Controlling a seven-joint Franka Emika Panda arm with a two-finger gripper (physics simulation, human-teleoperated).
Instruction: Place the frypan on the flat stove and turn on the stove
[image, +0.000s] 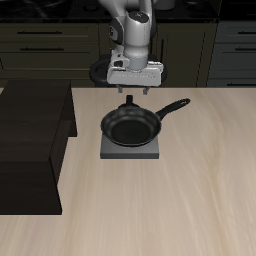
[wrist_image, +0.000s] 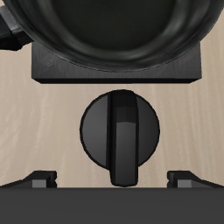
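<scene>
Cabinet at table side edge. Pan already on stove, mid-table, handle toward back: placement done. Gripper above knob, fingers spread, holding nothing. Left, by my judgement: descend, clasp knob, turn stove on.

A light wooden table carries everything. Directly on it lies the flat stove, a small grey square plate, with the black frypan sitting on top of it. Beside the stove, a large dark cabinet block also stands on the table. On the stove's far side, its black knob shows over bare wood.
</scene>
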